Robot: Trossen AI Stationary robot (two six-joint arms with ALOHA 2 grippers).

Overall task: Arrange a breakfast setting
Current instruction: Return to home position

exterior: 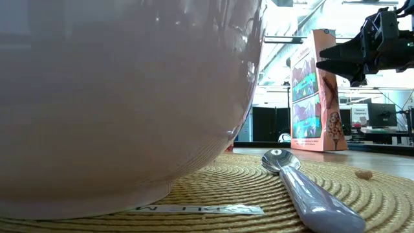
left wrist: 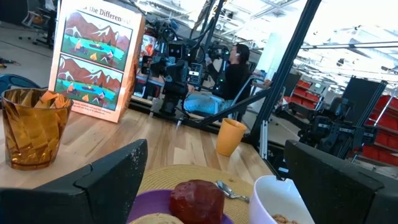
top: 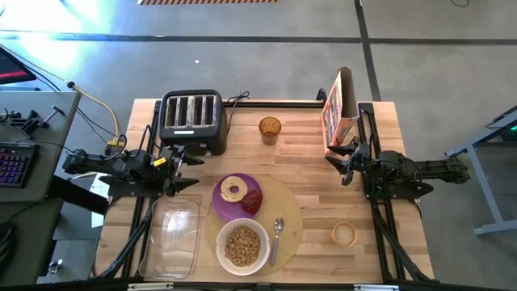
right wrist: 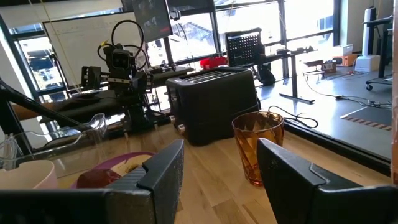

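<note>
The wooden table [top: 380,259] holds the round mat [top: 288,212] near its front middle. On the mat, the white bowl [top: 219,247] sits at the front, full of brown cereal [top: 242,246]. The purple plate [top: 220,198] sits just behind it. The bagel [top: 226,191] and the red fruit [top: 252,201] lie on the plate, and the spoon [top: 276,236] lies just right of the bowl. The left gripper [top: 192,171] hangs near the plate's left side, fingers wide apart and empty. The right gripper [top: 336,166] hangs by the cereal box [top: 339,113], also apart and empty. To go home well, each arm should pull back slowly and stay high, so nothing gets bumped.
</note>
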